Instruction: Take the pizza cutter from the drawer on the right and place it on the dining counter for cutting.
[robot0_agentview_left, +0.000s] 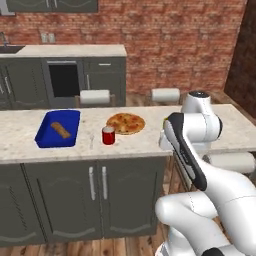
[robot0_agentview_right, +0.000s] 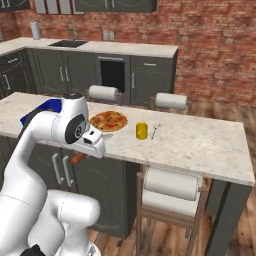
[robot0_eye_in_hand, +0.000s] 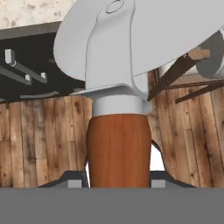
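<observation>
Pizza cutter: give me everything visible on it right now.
The pizza cutter is held in the gripper, which is shut on its stubby reddish-brown, wood-look handle. A pale grey collar and fork carry a large grey round blade above it in the hand view. In the right base view the handle pokes out below the counter edge, off its top.

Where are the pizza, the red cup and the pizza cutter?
pizza (robot0_agentview_left: 125, 123), left base view, middle of its topping.
red cup (robot0_agentview_left: 108, 135), left base view, its side.
pizza cutter (robot0_eye_in_hand: 117, 148), hand view, its brown handle.
</observation>
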